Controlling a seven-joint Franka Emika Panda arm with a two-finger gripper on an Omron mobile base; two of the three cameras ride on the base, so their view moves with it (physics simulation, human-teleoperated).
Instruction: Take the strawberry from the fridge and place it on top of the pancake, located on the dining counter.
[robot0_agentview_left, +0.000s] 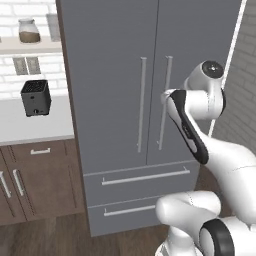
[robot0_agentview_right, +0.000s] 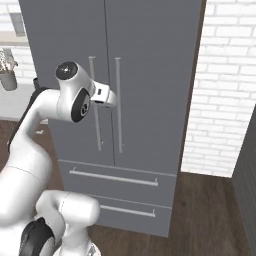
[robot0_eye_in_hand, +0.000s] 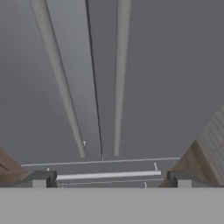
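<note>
The tall grey fridge stands straight ahead with both doors closed, so the strawberry is hidden inside. Its two long silver handles run down either side of the centre seam. My gripper is open, its fingertips spread wide and holding nothing. It hovers close in front of the handles, at about mid-door height. In the right base view the hand reaches toward the doors. The pancake and the dining counter are out of view.
Two drawers sit below the doors. Left of the fridge is a wall counter with a black toaster over brown cabinets, and a jar on a shelf. A white brick wall flanks the right side.
</note>
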